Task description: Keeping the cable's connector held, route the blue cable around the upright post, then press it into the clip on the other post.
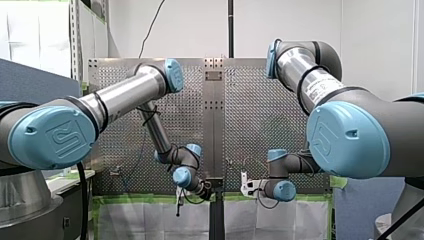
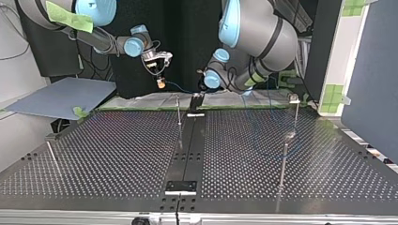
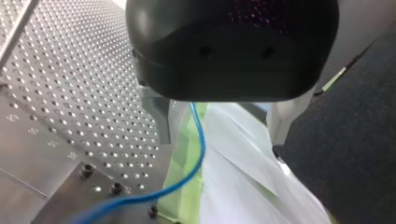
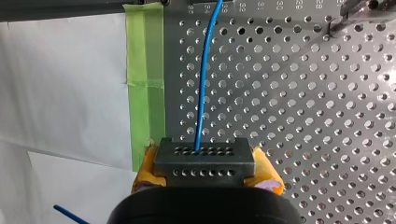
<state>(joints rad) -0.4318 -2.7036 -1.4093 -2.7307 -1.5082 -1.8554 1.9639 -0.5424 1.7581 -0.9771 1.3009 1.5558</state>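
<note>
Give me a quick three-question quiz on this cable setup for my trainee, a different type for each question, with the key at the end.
1. True or false: my right claw is shut on the connector.
2. In the left wrist view, the cable runs: A) between the open fingers of my left claw; B) coiled round one finger; C) outside both fingers.
3. Fill in: the tape along the table's edge is ____.
Key: 1 true; 2 A; 3 green.
</note>
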